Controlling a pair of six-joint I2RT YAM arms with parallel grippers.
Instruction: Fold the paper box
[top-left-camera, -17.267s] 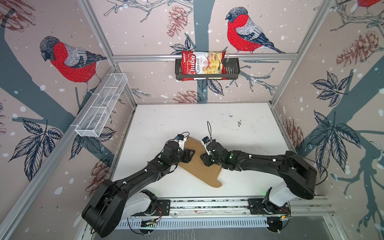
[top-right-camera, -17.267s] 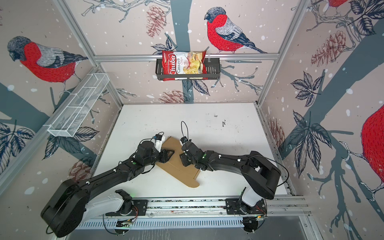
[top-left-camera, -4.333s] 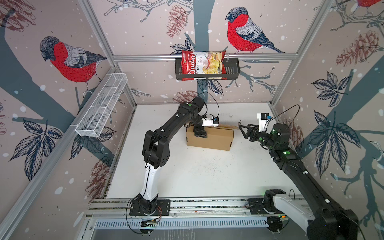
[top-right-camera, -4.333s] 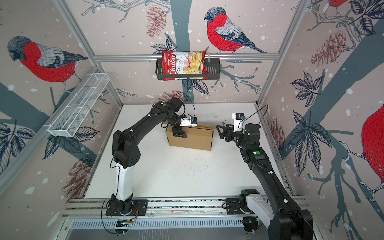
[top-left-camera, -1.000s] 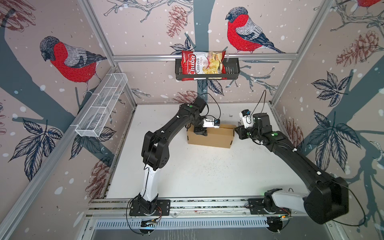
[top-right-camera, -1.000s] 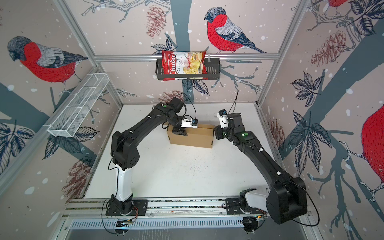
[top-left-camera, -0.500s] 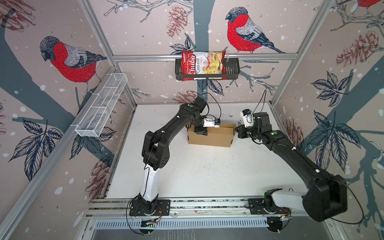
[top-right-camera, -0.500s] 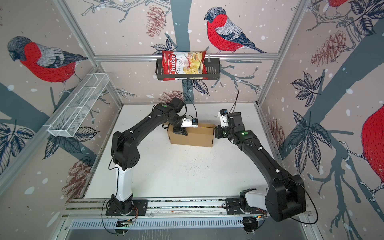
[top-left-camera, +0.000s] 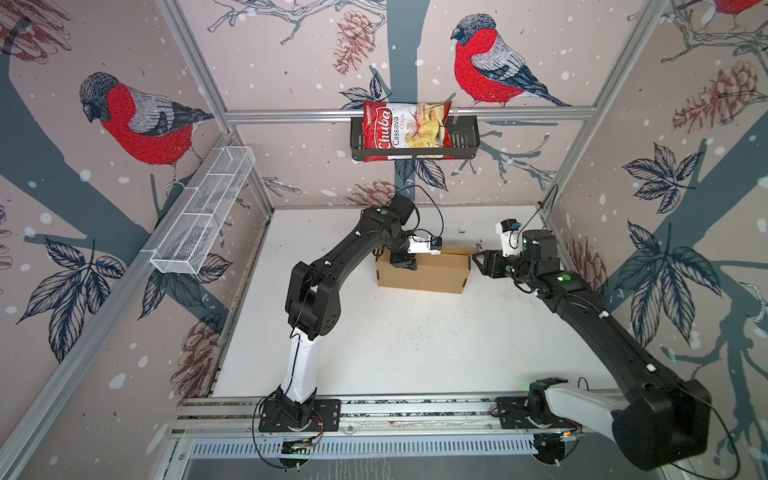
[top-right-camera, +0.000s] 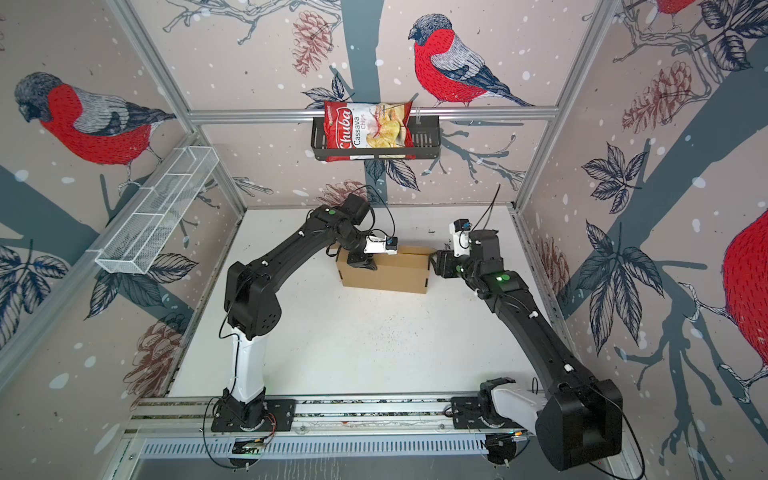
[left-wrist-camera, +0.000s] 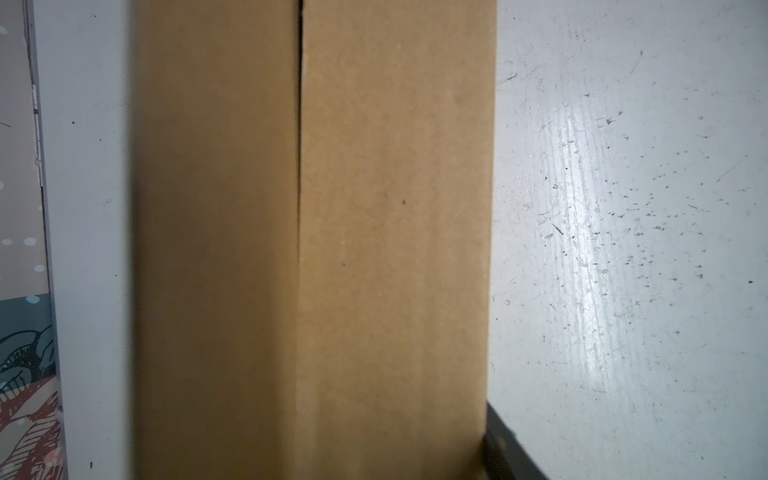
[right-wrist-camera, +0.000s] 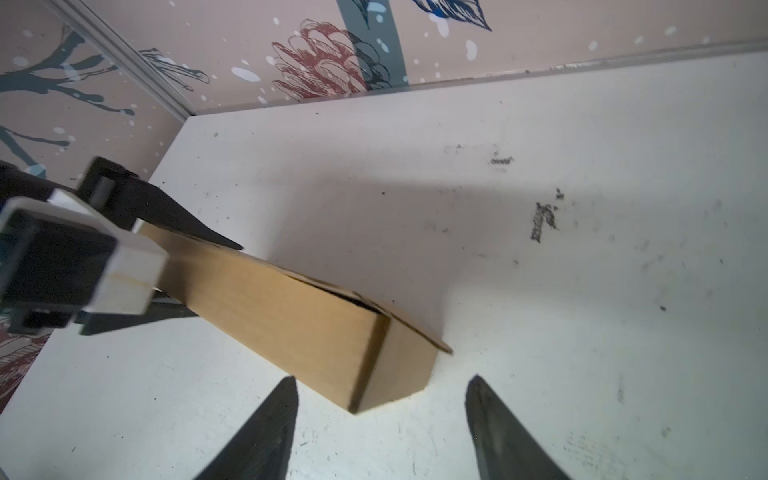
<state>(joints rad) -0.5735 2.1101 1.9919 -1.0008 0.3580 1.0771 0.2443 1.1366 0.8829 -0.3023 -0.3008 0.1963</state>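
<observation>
A: Logging item one: paper box (top-left-camera: 422, 272). Location?
B: Folded up into a brown block, standing on the white worktop (top-left-camera: 415, 340) near the back wall, between the two arms. The top flap at its right end sits slightly lifted.
A: Item two: left hand (top-left-camera: 402, 262)?
B: One finger on each side of the box's left end, clamped on it.
A: Item three: right hand (top-left-camera: 478, 262)?
B: Just beside the box's right end, not touching it. Its fingers (right-wrist-camera: 278, 419) are spread apart.

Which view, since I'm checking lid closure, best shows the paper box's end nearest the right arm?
Right wrist: the paper box end sits close, with a gap under the lid and a flap corner jutting out. Both top views show the box small; left wrist shows only blurred panels.
</observation>
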